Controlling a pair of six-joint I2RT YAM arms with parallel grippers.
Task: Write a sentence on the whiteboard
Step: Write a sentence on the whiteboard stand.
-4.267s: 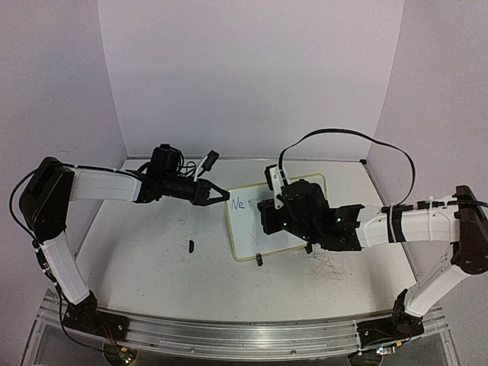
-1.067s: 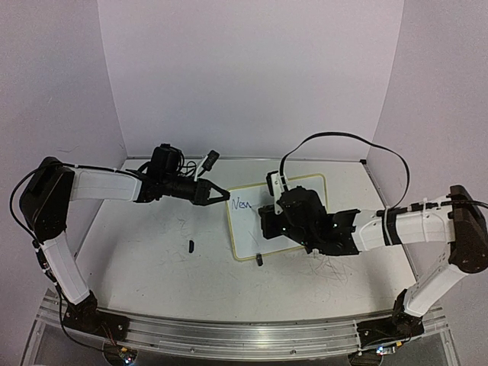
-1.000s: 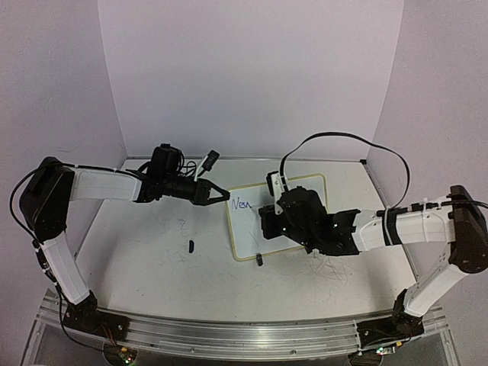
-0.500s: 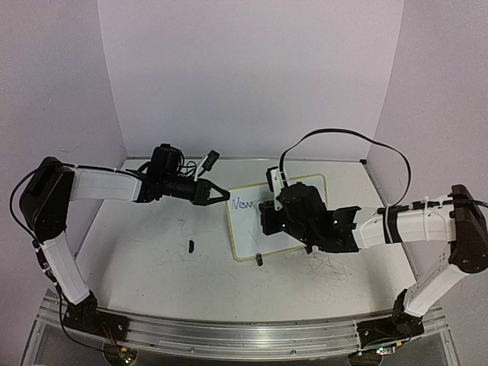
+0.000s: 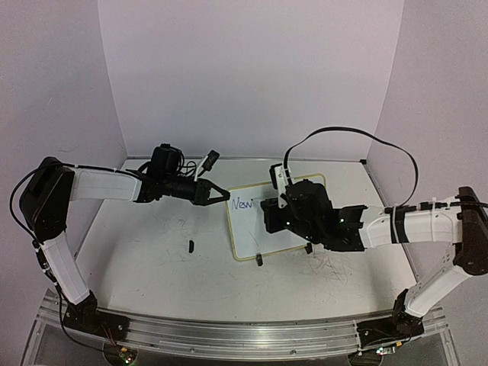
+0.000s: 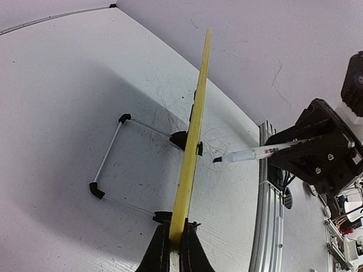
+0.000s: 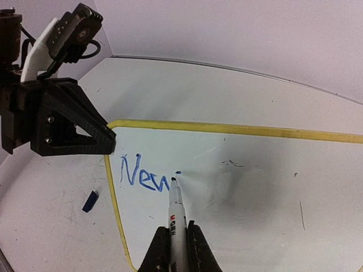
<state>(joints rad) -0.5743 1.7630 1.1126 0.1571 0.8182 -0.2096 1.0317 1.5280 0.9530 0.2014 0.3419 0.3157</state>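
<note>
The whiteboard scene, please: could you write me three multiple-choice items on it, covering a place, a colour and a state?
1. Where does the left gripper clamp the whiteboard? A. its upper left corner B. its feet C. its right edge
2. What colour is the writing? A. red B. black C. blue
3. What is the right gripper doing? A. open and empty B. shut on the marker C. shut on the frame
Answers: 1 A, the top view shows it pinching that corner; 2 C, "New" is in blue ink; 3 B, the marker sits clamped in it.
</note>
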